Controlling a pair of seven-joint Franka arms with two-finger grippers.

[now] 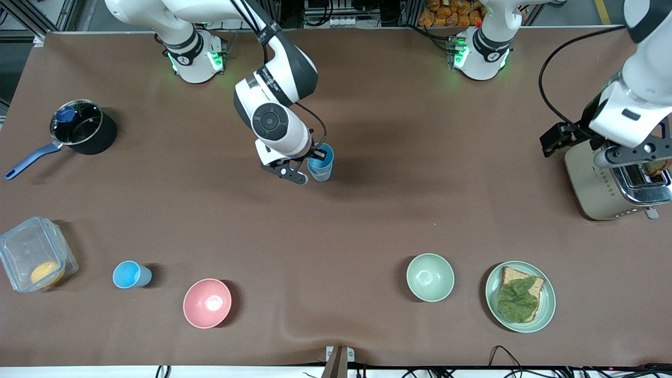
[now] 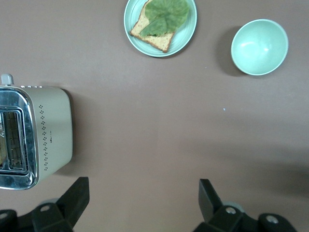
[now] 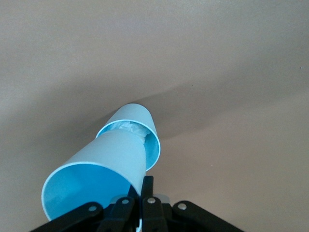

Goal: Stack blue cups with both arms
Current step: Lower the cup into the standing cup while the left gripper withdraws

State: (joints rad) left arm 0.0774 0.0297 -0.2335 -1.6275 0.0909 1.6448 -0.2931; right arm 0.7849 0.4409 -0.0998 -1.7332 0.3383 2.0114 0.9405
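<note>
At the far left of the front view, a black saucepan [image 1: 84,127] with a blue handle is seen in the upper part, and a clear container [image 1: 34,254] holding something yellow sits lower down. Just beside the container, a blue cup [image 1: 130,274] stands upright on the brown table [image 1: 367,220], with a pink bowl [image 1: 207,303] next to it.

Toward the upper middle, the right gripper [image 1: 311,164] is clamped on the rim of an upper cup [image 1: 321,156], which is tilted and partly nested in a lower cup [image 1: 321,174] standing on the table. In the right wrist view, the held cup [image 3: 99,176] is pinched at its rim between the closed fingers [image 3: 145,203].

Lower right of centre, a pale green bowl [image 1: 430,277] and a plate [image 1: 546,307] with bread and a leaf are found. At the right edge, the left gripper [image 2: 142,195] is held with jaws apart and empty, above the table beside the toaster [image 1: 604,184].
</note>
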